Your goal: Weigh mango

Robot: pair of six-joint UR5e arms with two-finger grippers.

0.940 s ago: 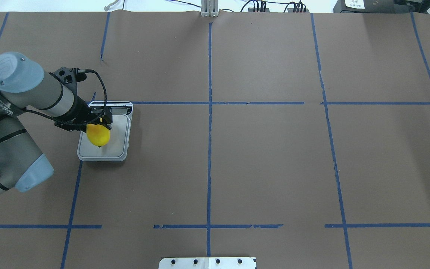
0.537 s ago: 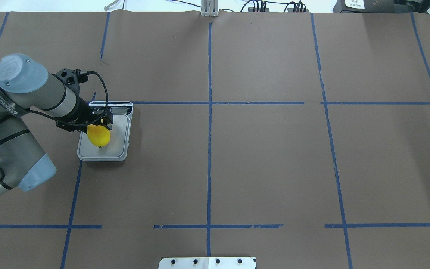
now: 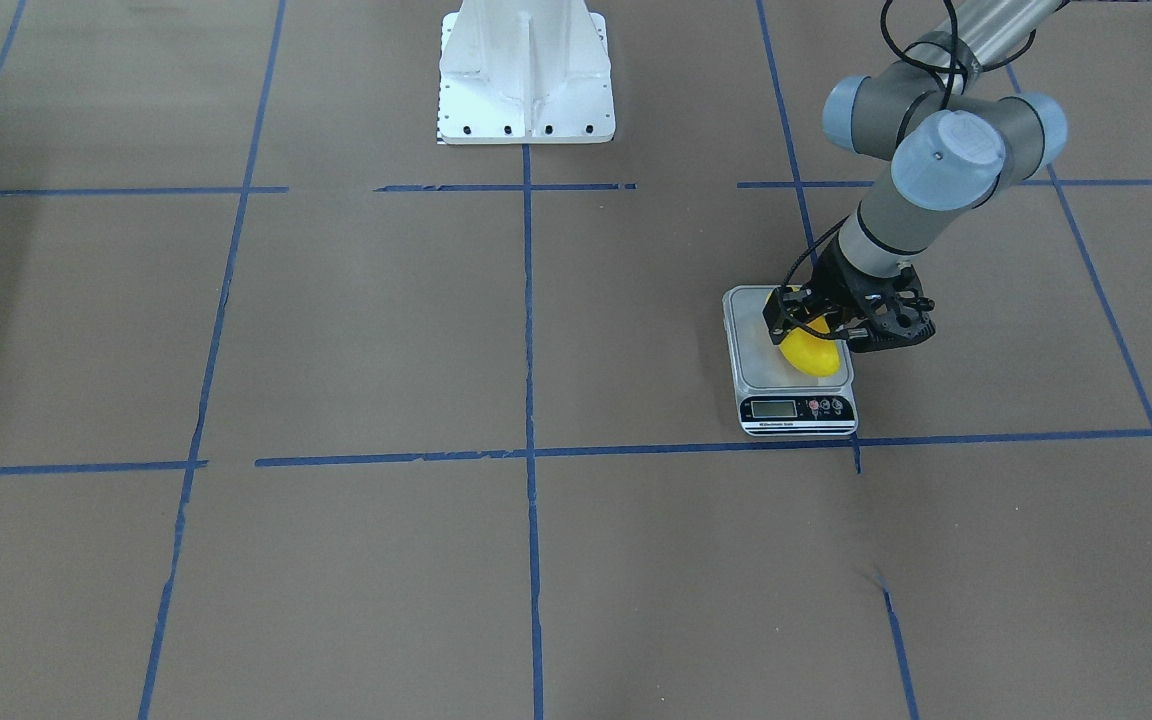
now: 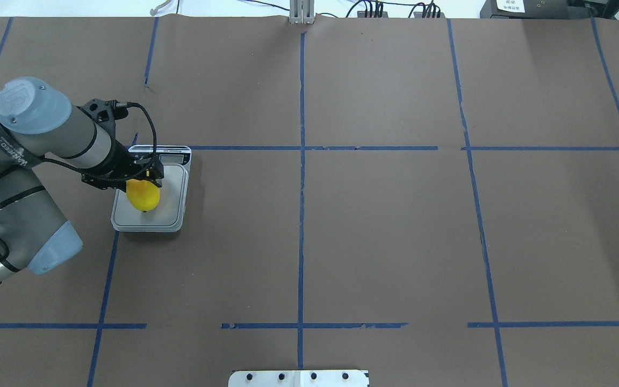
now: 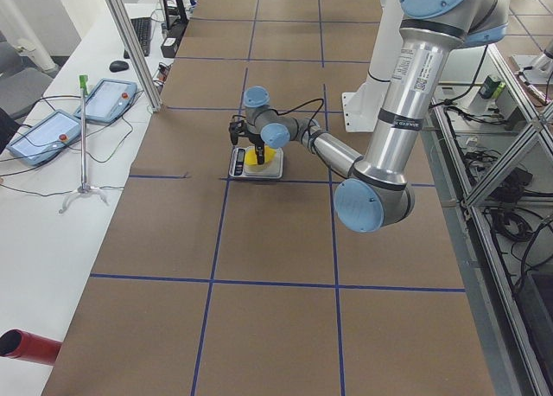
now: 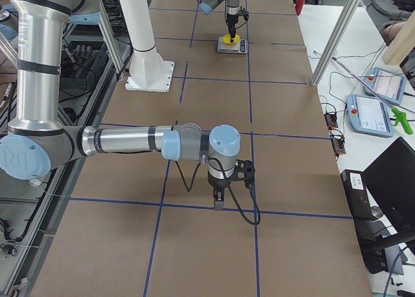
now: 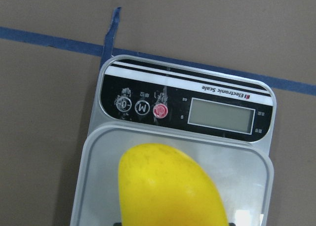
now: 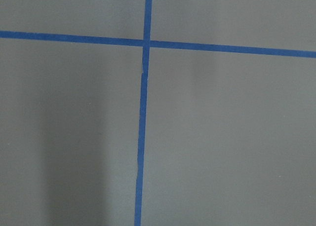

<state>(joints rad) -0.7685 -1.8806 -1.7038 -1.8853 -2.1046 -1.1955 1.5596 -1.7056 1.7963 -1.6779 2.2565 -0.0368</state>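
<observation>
Left gripper (image 4: 147,180): fingers narrowed around the middle of the mango (image 4: 143,197), holding it from above.
Mango: lies on its side between the fingers, yellow with an orange blush near the grip, inside the edges of the scale's platform; cannot tell whether it touches the platform.
Scale (image 4: 172,217): lies flat on the table, control strip turned away from the robot.
Display (image 7: 222,115): plain grey, beside three round buttons.
Left arm (image 4: 30,140): reaches in low from the scale's robot-left side.
Right gripper (image 6: 219,203): points down at the table near a tape crossing, well apart from the scale; finger gap cannot be told.
Table (image 4: 395,215): brown cover, gridded with blue tape (image 8: 143,112).
</observation>
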